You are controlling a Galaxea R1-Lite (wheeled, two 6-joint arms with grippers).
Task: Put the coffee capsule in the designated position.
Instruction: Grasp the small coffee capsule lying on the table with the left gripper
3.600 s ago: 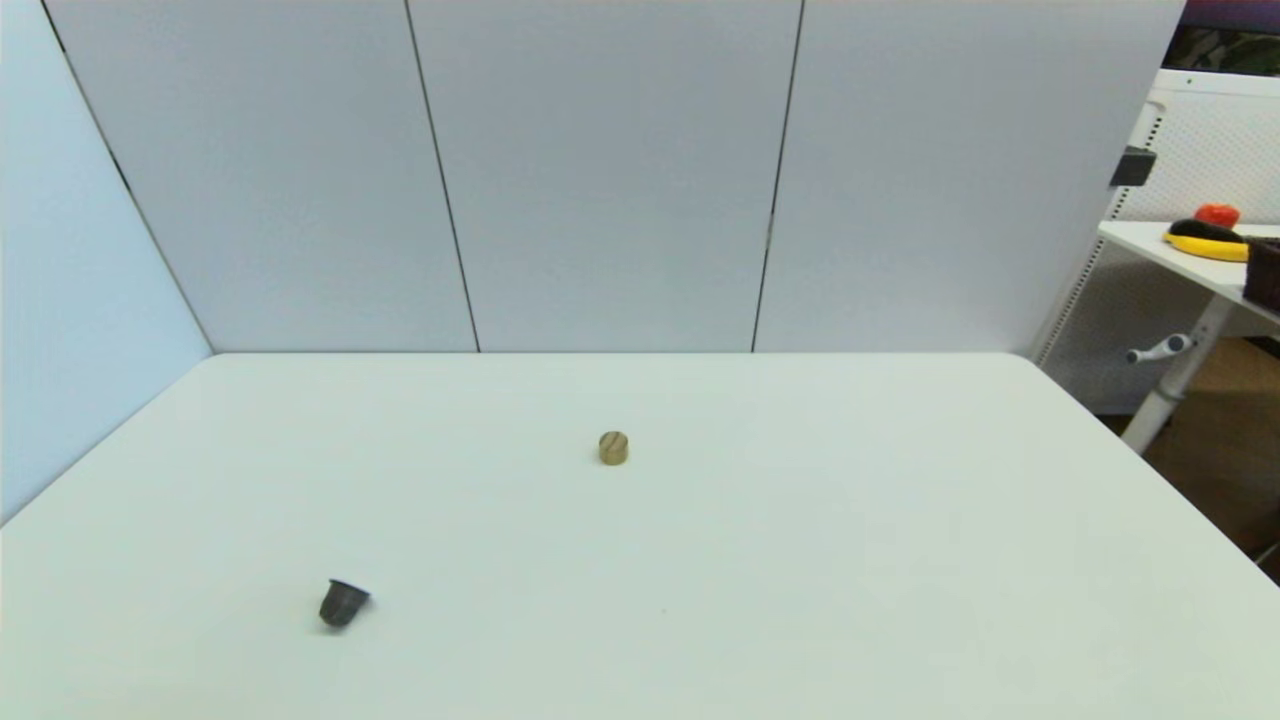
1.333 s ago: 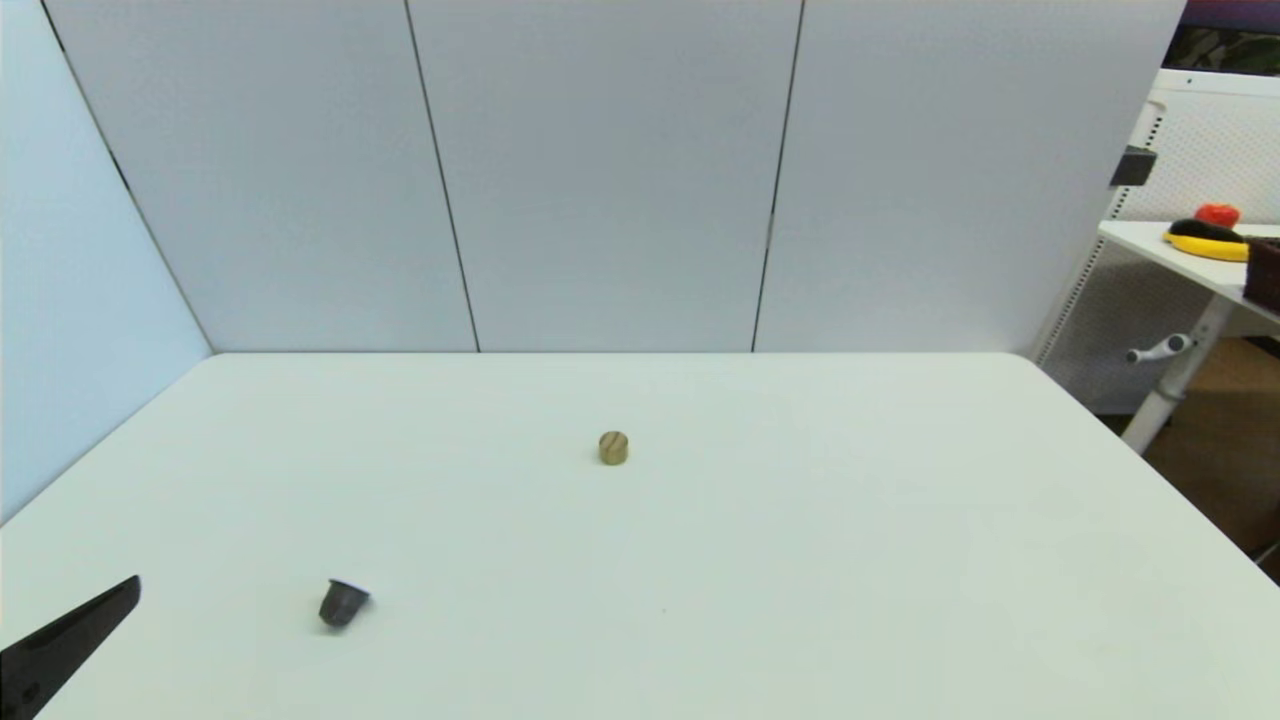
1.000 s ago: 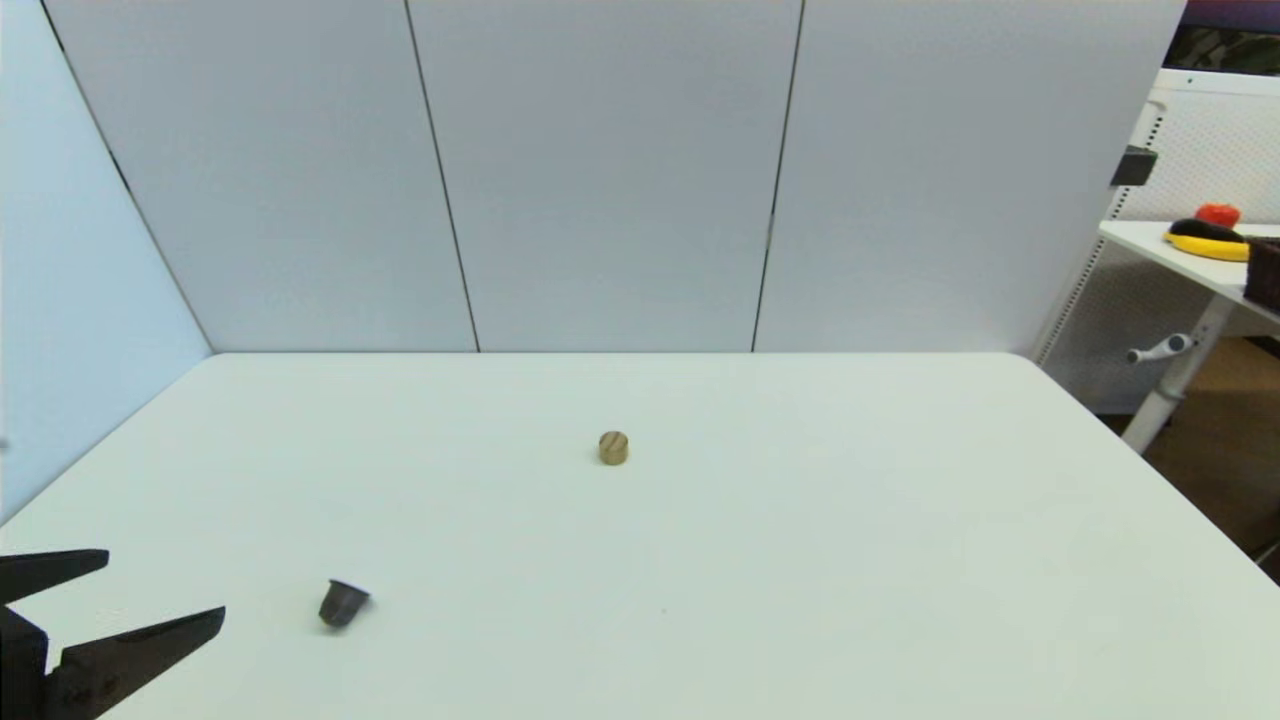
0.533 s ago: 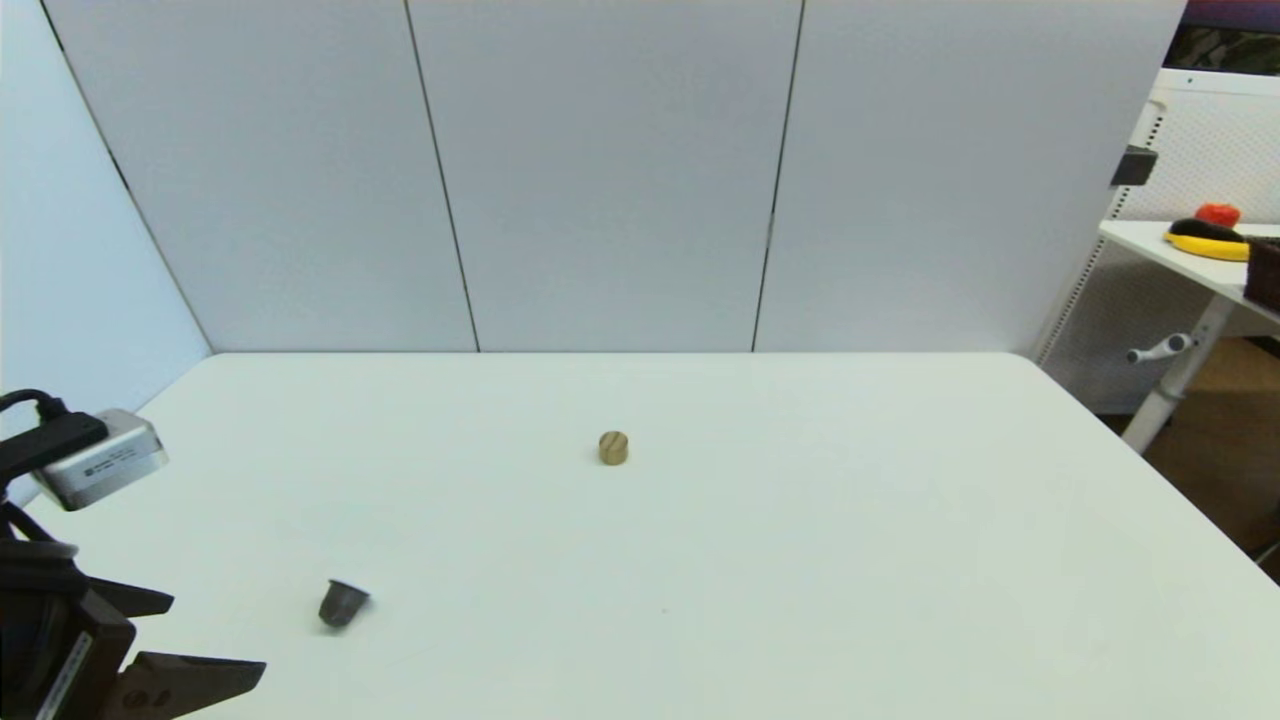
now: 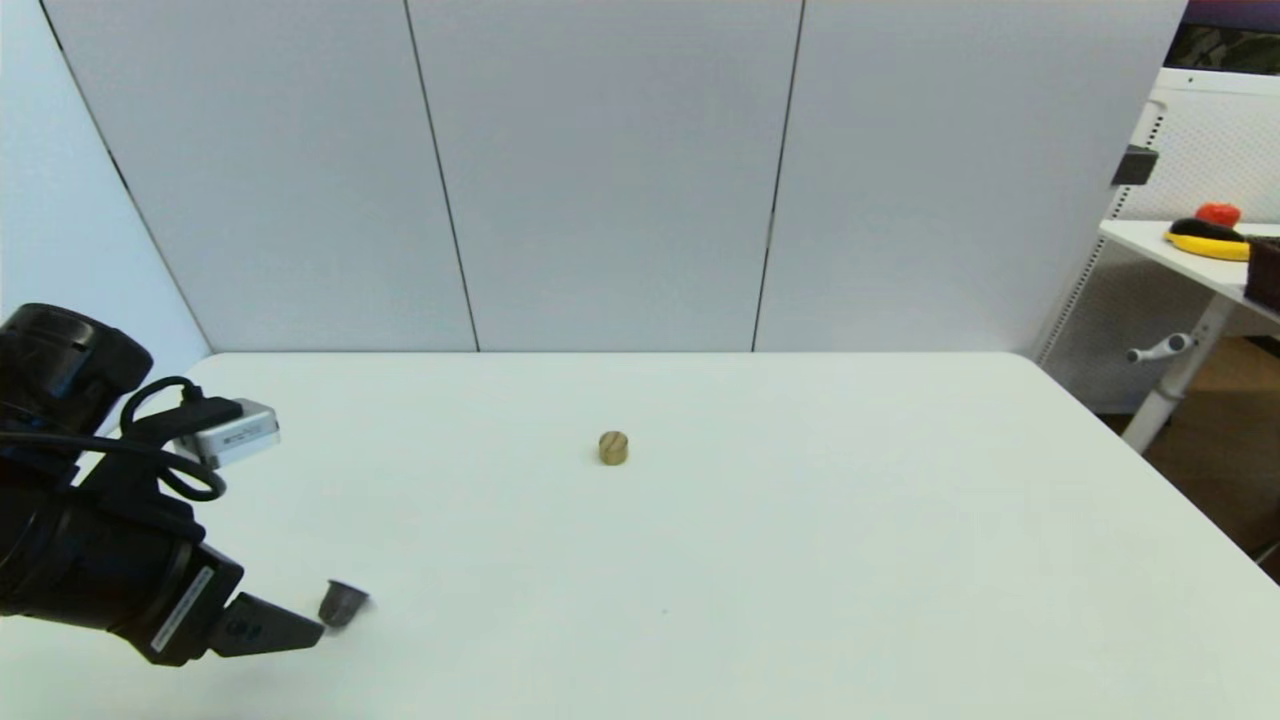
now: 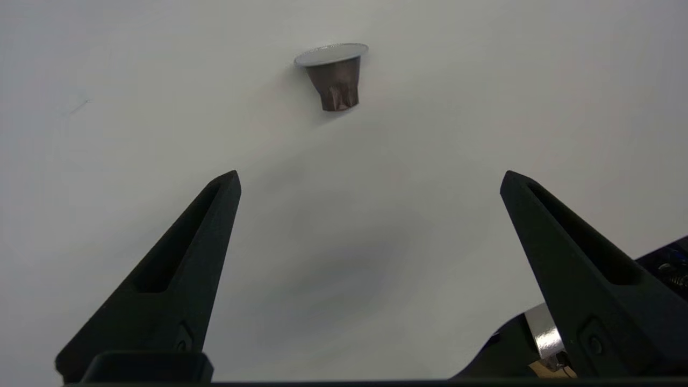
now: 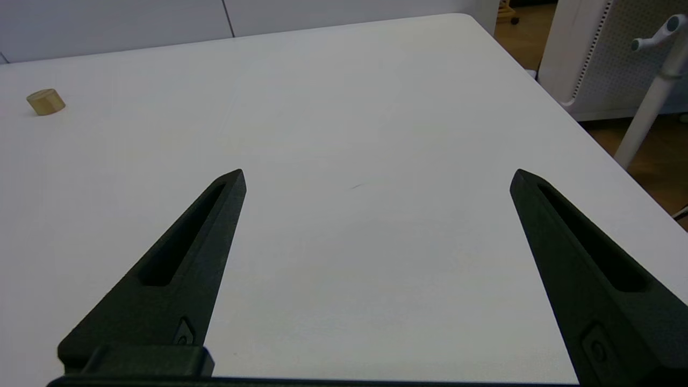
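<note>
The dark grey coffee capsule (image 5: 342, 603) lies tilted on the white table (image 5: 800, 560) at the near left, its flared rim turned away from my left arm. In the left wrist view the capsule (image 6: 334, 80) sits just beyond my left gripper (image 6: 371, 176), which is open and low over the table. One left finger (image 5: 275, 628) ends right beside the capsule without touching it. The tan wooden cylinder (image 5: 613, 448) stands upright at mid-table. My right gripper (image 7: 377, 172) is open with nothing in it, out of the head view, with the cylinder (image 7: 45, 102) far off to its side.
Grey wall panels (image 5: 600, 180) close off the table's back and left. A second white table (image 5: 1190, 255) with yellow and red things stands beyond the right edge, with its leg and crank handle (image 5: 1160, 350) below.
My left arm has come in from the lower left corner and moved right toward the capsule, fingers open. The capsule and the wooden cylinder have not moved.
</note>
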